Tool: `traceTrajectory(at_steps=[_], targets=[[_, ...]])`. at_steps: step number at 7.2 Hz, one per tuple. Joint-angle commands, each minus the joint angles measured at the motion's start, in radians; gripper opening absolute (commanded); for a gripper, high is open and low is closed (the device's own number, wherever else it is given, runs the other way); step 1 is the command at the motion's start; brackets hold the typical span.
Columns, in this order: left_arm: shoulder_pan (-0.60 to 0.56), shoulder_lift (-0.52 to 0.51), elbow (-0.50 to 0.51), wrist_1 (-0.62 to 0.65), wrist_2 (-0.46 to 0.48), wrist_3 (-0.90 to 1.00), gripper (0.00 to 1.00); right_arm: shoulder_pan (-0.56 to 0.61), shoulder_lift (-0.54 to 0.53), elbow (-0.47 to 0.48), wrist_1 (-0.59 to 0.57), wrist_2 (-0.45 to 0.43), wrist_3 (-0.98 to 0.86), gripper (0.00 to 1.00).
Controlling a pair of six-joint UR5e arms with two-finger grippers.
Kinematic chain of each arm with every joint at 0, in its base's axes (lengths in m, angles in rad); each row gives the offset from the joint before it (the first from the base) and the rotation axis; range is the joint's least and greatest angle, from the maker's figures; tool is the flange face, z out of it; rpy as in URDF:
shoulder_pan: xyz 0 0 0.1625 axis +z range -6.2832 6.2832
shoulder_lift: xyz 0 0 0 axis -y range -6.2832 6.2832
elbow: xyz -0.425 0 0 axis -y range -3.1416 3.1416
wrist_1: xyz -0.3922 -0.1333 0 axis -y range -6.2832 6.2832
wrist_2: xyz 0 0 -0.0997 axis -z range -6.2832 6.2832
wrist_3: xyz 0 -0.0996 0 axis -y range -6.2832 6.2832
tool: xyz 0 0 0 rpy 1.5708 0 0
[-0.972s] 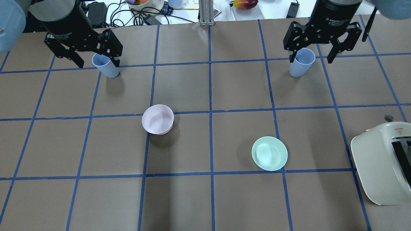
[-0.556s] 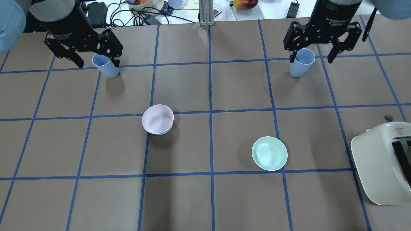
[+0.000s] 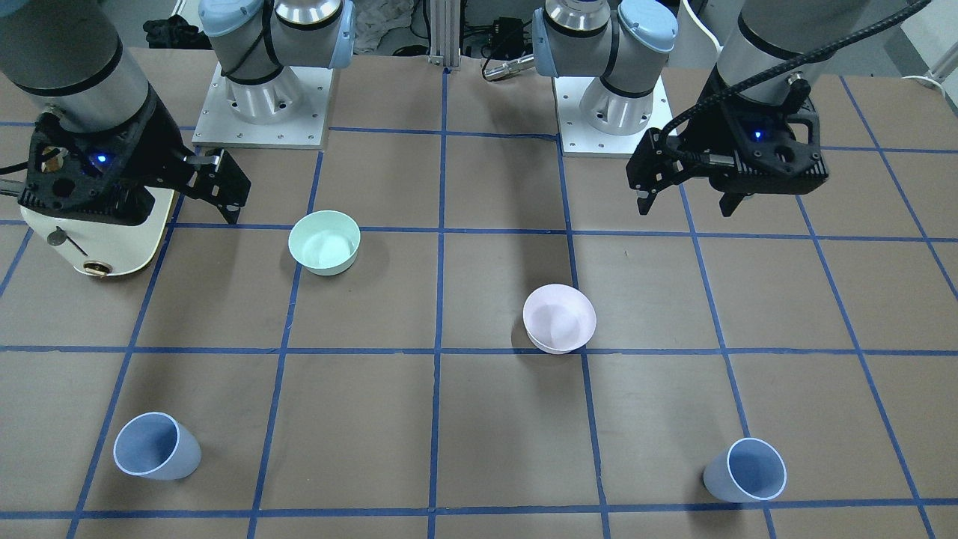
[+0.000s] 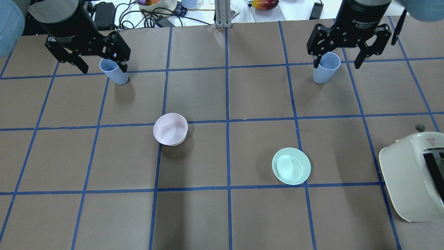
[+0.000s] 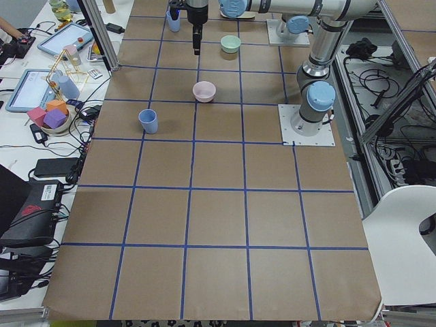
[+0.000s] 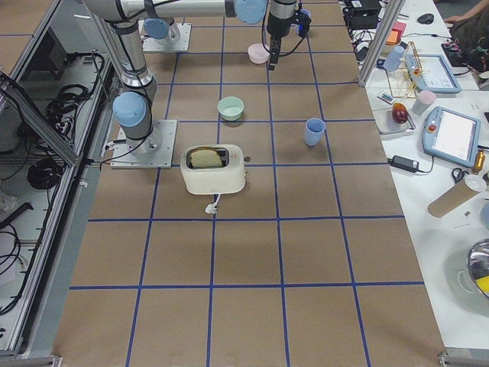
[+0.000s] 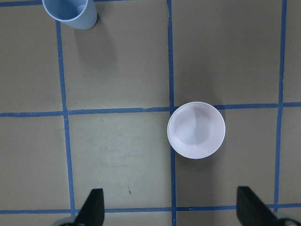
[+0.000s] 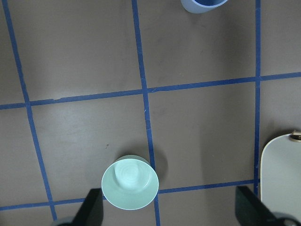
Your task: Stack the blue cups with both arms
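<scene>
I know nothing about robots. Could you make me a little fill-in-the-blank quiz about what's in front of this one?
There are ___ blue cups, each standing upright on its own. The bowl nearest the toaster is ___ in colour. The left gripper and the right gripper are both ___ and hold nothing.
Missing words: two; mint-green; open.

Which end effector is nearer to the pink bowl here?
Left. The left end effector hangs open, raised, almost above the pink bowl. The right end effector hangs open over the other half, nearer the mint-green bowl.
</scene>
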State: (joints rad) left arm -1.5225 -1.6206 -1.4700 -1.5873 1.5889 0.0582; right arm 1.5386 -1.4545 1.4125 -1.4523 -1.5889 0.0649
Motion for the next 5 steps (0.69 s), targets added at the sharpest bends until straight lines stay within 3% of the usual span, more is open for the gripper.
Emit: traceTrajectory(at_steps=[1,4,5], targets=[[0.03,-0.072,-0.018,0.073,-0.006,0.037,1.0,0.0,0.003,0.0,-0.014,0.0,0.001,1.0],[0.093,-0.393,0.0,0.474,0.002,0.212,1.0,0.0,0.005,0.0,-0.016,0.0,0.003,1.0],[0.113,-0.473,0.028,0.527,0.014,0.232,1.0,0.0,0.005,0.0,-0.016,0.0,0.001,1.0]])
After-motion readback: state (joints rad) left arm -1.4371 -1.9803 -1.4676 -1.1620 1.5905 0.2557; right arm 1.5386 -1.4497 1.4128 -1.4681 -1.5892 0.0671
